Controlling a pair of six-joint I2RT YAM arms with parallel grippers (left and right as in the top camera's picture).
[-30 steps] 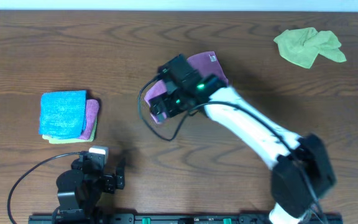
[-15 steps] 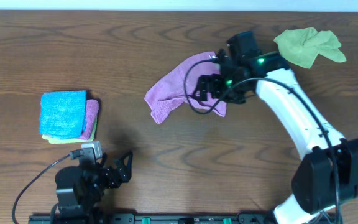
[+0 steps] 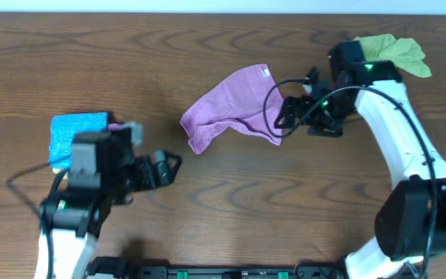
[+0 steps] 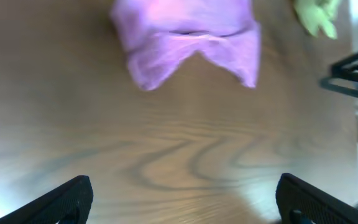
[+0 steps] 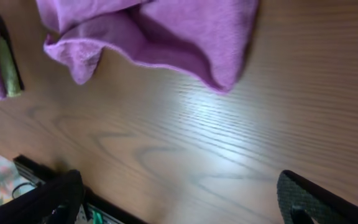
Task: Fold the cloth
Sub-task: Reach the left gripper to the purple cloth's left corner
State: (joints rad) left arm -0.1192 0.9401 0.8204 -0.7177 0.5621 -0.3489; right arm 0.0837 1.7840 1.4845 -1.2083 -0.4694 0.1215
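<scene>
Plainly, both pairs of fingers stand wide apart and hold nothing. The right gripper hangs just beside the cloth, its fingers aimed at the flap that droops toward it. In the right wrist view that flap lies straight ahead between the open tips. The left gripper sits just a little apart from the cloth on the opposite side, also pointing at it. The cloth lies rumpled and partly doubled over on the table, its long axis slanting from the corner nearest the left gripper up to the tagged edge. The right arm looks the nearer for a first pinch. A small white tag shows on the cloth's far edge, but any print on it is too small to read, and no other writing is visible.
</scene>
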